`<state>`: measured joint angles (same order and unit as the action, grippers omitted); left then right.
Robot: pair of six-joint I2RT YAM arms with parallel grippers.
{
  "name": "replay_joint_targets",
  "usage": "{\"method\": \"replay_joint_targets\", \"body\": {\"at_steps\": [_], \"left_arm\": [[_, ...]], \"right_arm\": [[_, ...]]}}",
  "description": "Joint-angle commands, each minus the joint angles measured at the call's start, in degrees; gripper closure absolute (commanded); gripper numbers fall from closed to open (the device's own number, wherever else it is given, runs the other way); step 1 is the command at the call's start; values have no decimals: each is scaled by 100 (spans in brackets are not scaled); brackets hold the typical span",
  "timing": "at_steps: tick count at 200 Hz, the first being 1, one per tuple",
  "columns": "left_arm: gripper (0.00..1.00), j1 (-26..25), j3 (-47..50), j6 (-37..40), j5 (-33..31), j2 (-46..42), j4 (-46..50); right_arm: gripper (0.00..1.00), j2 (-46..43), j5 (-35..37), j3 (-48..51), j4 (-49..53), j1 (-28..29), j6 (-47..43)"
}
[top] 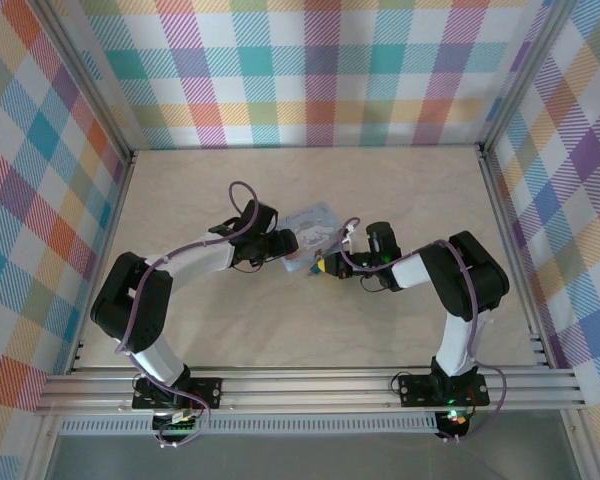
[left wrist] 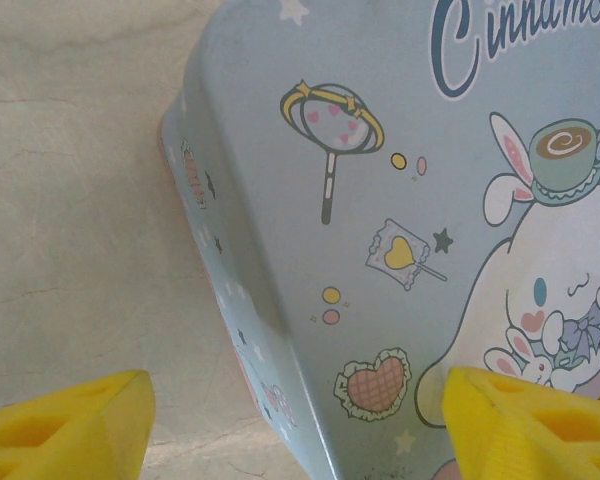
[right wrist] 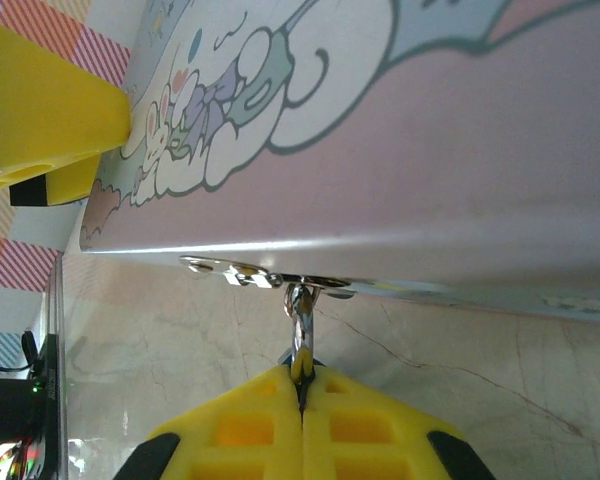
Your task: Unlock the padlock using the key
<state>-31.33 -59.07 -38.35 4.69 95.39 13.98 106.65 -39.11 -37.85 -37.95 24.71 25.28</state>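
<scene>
Plaid walls surround the beige counter (top: 280, 330). Left claw (left wrist: 300, 420) stands spread astride the tin (left wrist: 360, 250). Right claw (right wrist: 302, 385), at bottom centre, pinches what seems the hanging padlock (right wrist: 300, 325). Next likely comes steadying it for the key.

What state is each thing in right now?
Tin: lid closed.
Left fingers: open, straddling the tin's corner.
Right fingers: shut on the padlock.
Padlock: hanging from the tin's clasp, locked or not unclear.

tin (top: 313, 232): pale blue, cartoon lid | table (top: 280, 335): beige | walls (top: 310, 70): plaid
</scene>
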Motion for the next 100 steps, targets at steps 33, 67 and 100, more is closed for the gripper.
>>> {"method": "replay_joint_targets", "body": {"at_steps": [33, 67, 100], "left_arm": [[25, -84, 198, -9, -94, -1, 511], [25, -92, 238, -6, -78, 16, 474], [25, -92, 276, -24, -100, 14, 457]], "right_arm": [[97, -56, 86, 230, -748, -176, 457], [97, -33, 97, 283, -1170, -297, 777], [98, -136, 166, 303, -1129, -435, 847]]}}
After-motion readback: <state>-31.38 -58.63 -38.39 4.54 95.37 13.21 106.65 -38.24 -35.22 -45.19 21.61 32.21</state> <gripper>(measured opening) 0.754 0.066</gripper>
